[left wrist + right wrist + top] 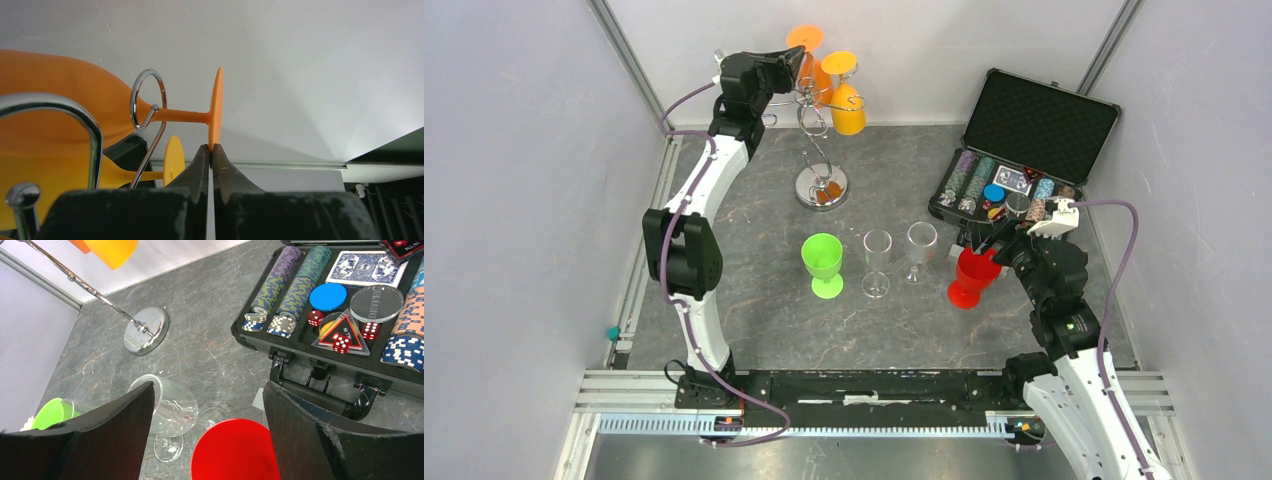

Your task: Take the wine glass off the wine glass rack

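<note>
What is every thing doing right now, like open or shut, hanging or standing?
Rack: standing upright.
Orange glass: hanging on the rack.
Yellow-orange glass: hanging on the rack.
Left gripper: shut on the orange glass's foot.
Right gripper: open, at the red glass.
Red glass: upright.
Green glass: upright.
Clear glasses: both upright.
Case: open.

Orange wine glass (pixel 50 85) partly off-frame

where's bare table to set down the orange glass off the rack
Crowded: the green glass, two clear glasses and red glass stand in a close row. Bare: the strip between that row and the black rail at the near edge; also the patch between the rack base and the poker case.
</note>
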`<state>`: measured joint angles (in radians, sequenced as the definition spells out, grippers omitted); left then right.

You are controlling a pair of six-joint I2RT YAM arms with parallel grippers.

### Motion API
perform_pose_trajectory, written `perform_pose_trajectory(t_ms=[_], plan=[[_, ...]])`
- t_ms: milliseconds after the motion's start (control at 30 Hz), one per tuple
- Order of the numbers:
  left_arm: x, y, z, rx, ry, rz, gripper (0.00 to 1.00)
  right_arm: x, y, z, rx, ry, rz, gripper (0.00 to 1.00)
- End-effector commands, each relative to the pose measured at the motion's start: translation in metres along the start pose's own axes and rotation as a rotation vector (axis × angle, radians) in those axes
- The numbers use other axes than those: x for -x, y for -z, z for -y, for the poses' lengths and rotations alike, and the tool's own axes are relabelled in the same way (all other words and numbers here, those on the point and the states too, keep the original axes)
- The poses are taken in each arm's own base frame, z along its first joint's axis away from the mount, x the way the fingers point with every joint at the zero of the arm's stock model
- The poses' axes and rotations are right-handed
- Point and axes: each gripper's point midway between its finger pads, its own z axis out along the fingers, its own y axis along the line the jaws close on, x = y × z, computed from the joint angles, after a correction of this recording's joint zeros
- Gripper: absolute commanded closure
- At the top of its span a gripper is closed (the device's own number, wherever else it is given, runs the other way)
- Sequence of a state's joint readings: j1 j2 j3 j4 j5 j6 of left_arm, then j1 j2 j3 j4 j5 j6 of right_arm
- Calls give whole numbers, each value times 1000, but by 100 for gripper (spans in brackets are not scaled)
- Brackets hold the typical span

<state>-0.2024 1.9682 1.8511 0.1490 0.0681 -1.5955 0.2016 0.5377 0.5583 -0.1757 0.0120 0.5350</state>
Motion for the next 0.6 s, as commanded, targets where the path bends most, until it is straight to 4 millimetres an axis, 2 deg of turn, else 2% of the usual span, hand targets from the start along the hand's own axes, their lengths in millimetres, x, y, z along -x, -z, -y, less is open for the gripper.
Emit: perform_pose_trajectory(t_ms=[0,167,333,567], plan=[[-10,20,32,-44,-59,-55,98,11,1,-4,11,-9,36,16],[-6,26,27,-36,-68,-56,98,10,0,-4,12,-15,34,16],[-5,38,40,-52,-111,-52,98,11,1,-5,13,-12,39,16],[10,49,46,-64,-113,-29,98,10,0,-6,18,-21,33,16]])
